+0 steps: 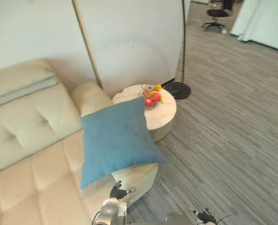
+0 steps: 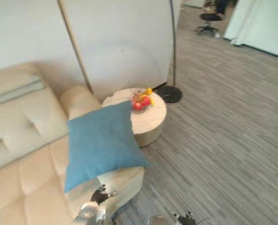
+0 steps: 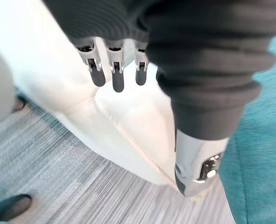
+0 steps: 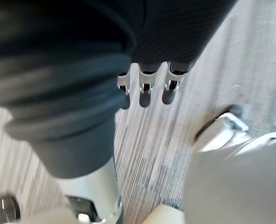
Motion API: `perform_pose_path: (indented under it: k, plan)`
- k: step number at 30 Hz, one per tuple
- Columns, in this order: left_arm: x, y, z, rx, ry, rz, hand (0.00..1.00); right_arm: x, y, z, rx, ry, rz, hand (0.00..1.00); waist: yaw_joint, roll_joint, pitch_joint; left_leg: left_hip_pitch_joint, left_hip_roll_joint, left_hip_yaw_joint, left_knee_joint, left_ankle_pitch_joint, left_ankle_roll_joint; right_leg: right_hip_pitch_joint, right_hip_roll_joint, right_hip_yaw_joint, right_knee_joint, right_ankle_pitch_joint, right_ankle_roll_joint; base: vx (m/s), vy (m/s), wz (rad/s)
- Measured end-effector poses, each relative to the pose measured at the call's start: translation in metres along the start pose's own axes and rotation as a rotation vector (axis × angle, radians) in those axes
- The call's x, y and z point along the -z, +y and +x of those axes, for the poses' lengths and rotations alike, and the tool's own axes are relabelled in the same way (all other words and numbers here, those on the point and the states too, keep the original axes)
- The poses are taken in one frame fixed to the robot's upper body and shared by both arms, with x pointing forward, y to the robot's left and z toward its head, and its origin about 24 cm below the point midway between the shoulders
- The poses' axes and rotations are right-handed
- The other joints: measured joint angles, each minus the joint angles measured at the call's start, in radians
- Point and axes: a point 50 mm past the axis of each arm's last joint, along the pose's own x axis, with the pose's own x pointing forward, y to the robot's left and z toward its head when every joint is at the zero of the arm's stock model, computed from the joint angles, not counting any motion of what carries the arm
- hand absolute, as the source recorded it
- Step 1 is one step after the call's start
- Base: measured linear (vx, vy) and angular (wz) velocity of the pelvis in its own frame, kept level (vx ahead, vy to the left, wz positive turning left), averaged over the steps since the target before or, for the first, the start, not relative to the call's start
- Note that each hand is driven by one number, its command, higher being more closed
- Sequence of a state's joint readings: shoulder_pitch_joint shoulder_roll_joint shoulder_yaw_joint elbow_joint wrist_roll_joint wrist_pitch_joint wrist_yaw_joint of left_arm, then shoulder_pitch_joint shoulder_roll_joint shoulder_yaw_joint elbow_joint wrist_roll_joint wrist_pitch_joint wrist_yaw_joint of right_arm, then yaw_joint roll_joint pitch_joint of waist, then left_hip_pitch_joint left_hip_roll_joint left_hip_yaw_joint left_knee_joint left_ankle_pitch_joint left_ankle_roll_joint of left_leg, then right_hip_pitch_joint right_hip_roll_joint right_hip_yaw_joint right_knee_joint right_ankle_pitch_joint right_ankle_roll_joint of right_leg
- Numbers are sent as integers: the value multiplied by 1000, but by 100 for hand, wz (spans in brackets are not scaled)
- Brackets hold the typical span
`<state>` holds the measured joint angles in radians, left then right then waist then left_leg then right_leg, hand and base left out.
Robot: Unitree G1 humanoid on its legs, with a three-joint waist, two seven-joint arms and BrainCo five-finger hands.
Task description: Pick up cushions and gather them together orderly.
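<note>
A blue cushion [image 1: 116,140] leans on the end of a cream sofa [image 1: 35,159], against its armrest [image 1: 89,96], with its lower corner hanging past the seat edge. My left hand [image 3: 117,77] hangs open beside the sofa's front corner and holds nothing. The blue cushion [image 3: 259,154] shows just past its thumb. Over the grey floor my right hand [image 4: 145,91] is open too, fingers straight and empty.
A round white side table [image 1: 166,117] stands right behind the cushion and carries a glass bowl of fruit [image 1: 151,98]. A floor lamp's black base [image 1: 177,90] sits by a white partition. An office chair [image 1: 216,19] is far back. Grey carpet [image 1: 233,131] spreads to the right.
</note>
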<state>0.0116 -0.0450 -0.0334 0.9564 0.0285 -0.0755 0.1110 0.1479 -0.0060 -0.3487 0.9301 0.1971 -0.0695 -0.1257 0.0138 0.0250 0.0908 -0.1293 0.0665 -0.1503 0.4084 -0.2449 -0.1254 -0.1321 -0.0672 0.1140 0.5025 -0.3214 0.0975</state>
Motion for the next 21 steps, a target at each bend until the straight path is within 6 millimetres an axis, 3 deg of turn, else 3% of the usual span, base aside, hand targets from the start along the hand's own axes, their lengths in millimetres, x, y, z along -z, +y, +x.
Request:
perform_pose_path:
  k: [5, 7, 10, 12, 17, 21]
  plan:
    - [1, 4, 0, -23, 5, -37, 0, 1, 6, -1, -33, -1, -35, 0, 20, -2, 1, -2, 40, -16, -100, 79, -41, 23, 20, -83, -38, 15, -36, -41, -170, 44]
    - [1, 5, 0, -27, 6, -42, 0, 2, 8, -1, -37, 4, -29, 0, 20, -8, 1, -21, 51, -4, -116, 109, -38, 36, 18, -121, -60, 22, -48, -54, -38, 66]
    - [1, 7, 0, -29, 5, -36, 0, 6, 11, -3, -36, 17, -3, 0, 16, -33, 12, -45, 113, 211, -109, 154, 25, 61, -5, -201, -92, 34, -63, -54, -2, 73]
    - [1, 6, 0, -24, 6, -26, 0, 8, 10, -3, -28, 23, 12, 0, 16, -37, 13, -41, 131, 304, -124, 174, 35, 65, -23, -219, -98, 32, -56, -36, 31, 42]
    - [7, 11, 0, -27, 29, 7, 0, 6, 6, -2, -15, 20, 23, 0, 11, -30, 7, 5, 71, 333, -274, 252, 27, 90, -62, -197, -199, 84, -13, 35, 131, 3]
    - [11, 19, -1, -44, 44, 23, 0, 8, 5, -2, -8, 26, 31, 0, 0, -36, 2, 58, 24, 334, -360, 281, 46, 124, -96, -196, -260, 104, 8, 52, 100, 3]
